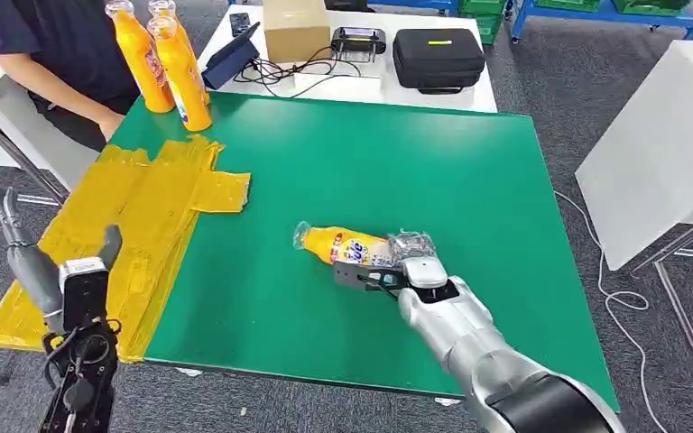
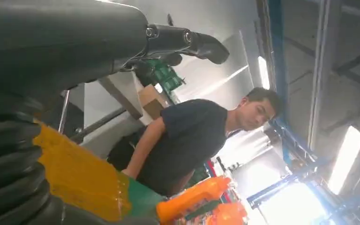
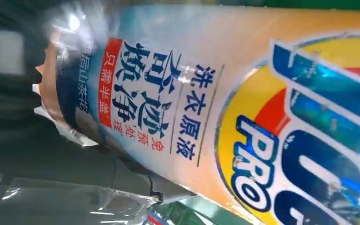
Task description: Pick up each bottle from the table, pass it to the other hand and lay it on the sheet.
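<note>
On the green tabletop (image 1: pixel 469 180) our right robot hand (image 1: pixel 395 272) clamps the lying bottle (image 1: pixel 347 244); next we lift toward the spread-fingered left robot hand (image 1: pixel 50 271).

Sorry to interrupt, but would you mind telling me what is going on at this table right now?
The robot's right hand is closed around an orange bottle lying on its side on the green table. Its left hand is raised over the yellow sheet, holding nothing. The sheet has no bottle on it yet. Three more orange bottles stand upright at the far corner, beside a person in a dark shirt.
</note>
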Controlling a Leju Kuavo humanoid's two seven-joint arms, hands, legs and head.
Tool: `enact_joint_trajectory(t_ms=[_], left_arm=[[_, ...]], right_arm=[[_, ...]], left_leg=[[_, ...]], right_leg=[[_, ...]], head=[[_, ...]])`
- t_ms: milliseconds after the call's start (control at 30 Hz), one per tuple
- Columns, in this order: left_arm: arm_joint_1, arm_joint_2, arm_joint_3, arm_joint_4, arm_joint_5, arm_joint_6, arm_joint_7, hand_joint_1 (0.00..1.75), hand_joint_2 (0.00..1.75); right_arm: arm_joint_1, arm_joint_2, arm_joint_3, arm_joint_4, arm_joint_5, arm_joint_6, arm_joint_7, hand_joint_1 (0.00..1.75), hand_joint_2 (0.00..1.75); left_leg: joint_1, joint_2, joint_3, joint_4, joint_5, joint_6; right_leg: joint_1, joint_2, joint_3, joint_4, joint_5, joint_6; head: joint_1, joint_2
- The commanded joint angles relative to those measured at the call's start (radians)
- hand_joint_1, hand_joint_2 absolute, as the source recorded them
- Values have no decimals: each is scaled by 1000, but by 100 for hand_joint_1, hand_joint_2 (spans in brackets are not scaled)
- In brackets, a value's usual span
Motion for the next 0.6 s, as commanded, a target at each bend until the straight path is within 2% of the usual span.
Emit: enact_joint_trajectory(t_ms=[33, 133, 200, 233, 267, 433, 600], left_arm=[[-79, 71, -54, 172, 541, -639, 225, 0, 175], [-82, 99, -57, 214, 689, -796, 249, 0, 175], [-80, 108, -78, 220, 762, -864, 261, 0, 175], [-79, 111, -93, 219, 801, -895, 267, 0, 175], [-80, 105, -103, 221, 855, -935, 286, 0, 175], [-80, 101, -142, 200, 884, -928, 292, 0, 175], [-98, 78, -182, 179, 922, -923, 301, 0, 175]], right_arm=[[-24, -31, -168, -263, -213, -76, -233, 175, 175], [-25, -56, -121, -514, -370, -39, -254, 175, 175], [-30, -77, -66, -596, -444, -43, -243, 175, 175], [-37, -82, -38, -614, -470, -50, -237, 175, 175], [-44, -69, -24, -619, -495, -50, -240, 175, 175], [-62, -53, 28, -595, -541, -83, -233, 175, 175], [-112, 23, 62, -522, -598, -83, -228, 175, 175]], left_leg=[[1, -2, -2, 0, 1, -2], [0, 1, -6, 1, 2, -2], [0, 4, -15, 3, 5, -1], [1, 5, -13, 5, 2, -3], [0, 4, -22, 1, 10, -1], [0, 5, -23, 1, 10, 0], [1, 6, -23, 3, 8, -1]], right_leg=[[1, 0, 0, 0, 0, -2], [0, 3, -1, 2, 1, -1], [0, 5, -5, 4, 8, 2], [1, 8, -3, 6, 5, 0], [0, 5, -13, 3, 13, 1], [0, 6, -13, 2, 12, 1], [1, 8, -13, 4, 11, -1]], head=[[0, 0], [1, 0], [0, 0], [0, 0], [0, 0], [0, 0], [0, 0]])
